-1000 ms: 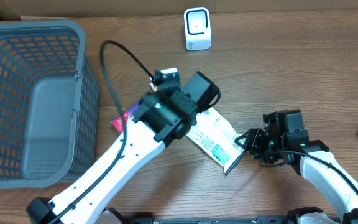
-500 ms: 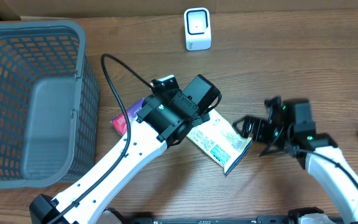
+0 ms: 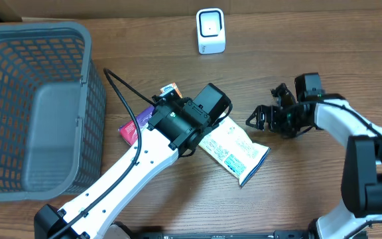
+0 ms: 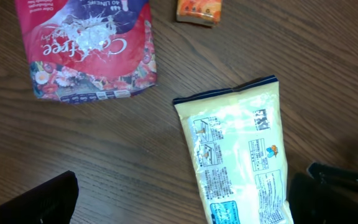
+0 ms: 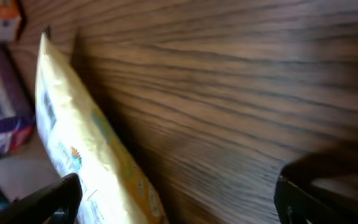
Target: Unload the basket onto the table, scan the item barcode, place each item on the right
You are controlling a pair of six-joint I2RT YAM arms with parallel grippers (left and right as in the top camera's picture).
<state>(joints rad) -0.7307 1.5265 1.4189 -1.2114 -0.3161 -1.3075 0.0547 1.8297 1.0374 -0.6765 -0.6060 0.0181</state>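
The item, a pale yellow packet [image 3: 234, 151] with blue print, lies flat on the wooden table, its printed side up. In the left wrist view the packet [image 4: 241, 155] runs down toward the lower right fingertip. My left gripper [image 4: 185, 202] hangs open over its upper end [image 3: 212, 113], with nothing between the fingers. My right gripper [image 3: 265, 114] is open too, off the packet's right side and clear of it; its wrist view shows the packet's edge [image 5: 86, 155] at the left. The white scanner [image 3: 211, 30] stands at the back of the table.
A grey mesh basket [image 3: 32, 106] fills the left side. A red and purple pack of liners and a small orange box [image 4: 197, 9] lie just left of the packet, partly under the left arm in the overhead view.
Both grippers have opened wider, and the packet now lies flat. The right arm has swung back and away from the packet's right end; the left has shifted slightly.
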